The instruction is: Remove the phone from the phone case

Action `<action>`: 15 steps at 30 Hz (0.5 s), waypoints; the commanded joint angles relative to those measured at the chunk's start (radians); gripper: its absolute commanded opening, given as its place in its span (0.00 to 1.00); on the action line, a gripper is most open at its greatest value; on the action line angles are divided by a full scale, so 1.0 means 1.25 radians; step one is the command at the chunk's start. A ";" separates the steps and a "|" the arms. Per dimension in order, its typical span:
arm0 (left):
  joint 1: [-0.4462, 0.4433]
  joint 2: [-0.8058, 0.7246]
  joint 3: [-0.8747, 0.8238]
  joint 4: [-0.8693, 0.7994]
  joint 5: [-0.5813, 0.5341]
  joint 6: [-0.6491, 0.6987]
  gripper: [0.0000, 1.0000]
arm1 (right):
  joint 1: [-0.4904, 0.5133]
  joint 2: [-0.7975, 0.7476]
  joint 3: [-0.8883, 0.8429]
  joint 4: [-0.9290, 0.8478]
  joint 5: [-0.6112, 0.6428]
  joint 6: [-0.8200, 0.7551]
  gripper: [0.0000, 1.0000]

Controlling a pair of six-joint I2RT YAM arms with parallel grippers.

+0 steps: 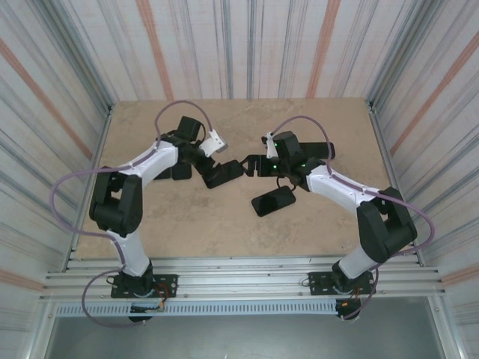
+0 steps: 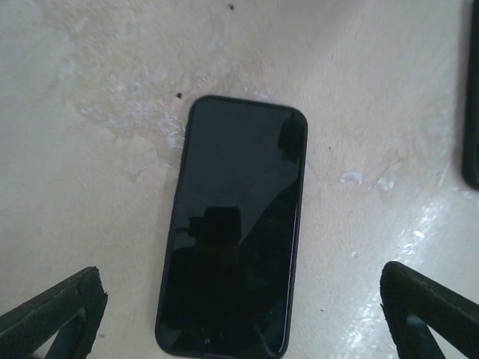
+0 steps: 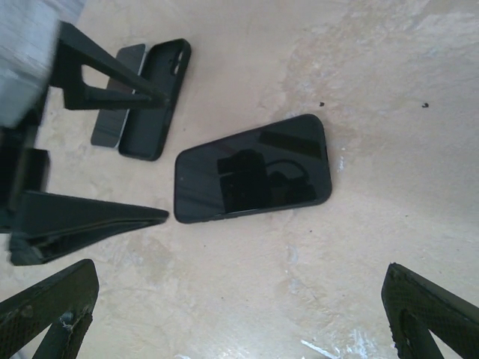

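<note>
While both pairs stood spread wide and empty, we found the left fingers (image 2: 56,314) on either side of the near end of the phone (image 2: 236,224), clear of it. Our right fingers (image 3: 52,307) were released too, grasping nothing, and the phone lay ahead of them. It rested flat, dark screen up, on the pale worktop (image 3: 389,90), still in its cover. We saw another black phone case (image 3: 153,97) near the phone but not touching it, open side up and partly behind one left finger. From above, both arms reached toward the middle of the worktop.
</note>
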 commanded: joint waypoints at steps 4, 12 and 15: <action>-0.037 0.051 0.040 0.014 -0.091 0.101 0.97 | -0.028 -0.045 -0.030 -0.009 -0.023 -0.023 0.99; -0.062 0.100 0.065 0.016 -0.116 0.122 0.96 | -0.052 -0.058 -0.056 0.006 -0.043 -0.014 0.99; -0.067 0.114 0.074 0.016 -0.116 0.120 0.96 | -0.060 -0.058 -0.064 0.017 -0.056 -0.009 0.99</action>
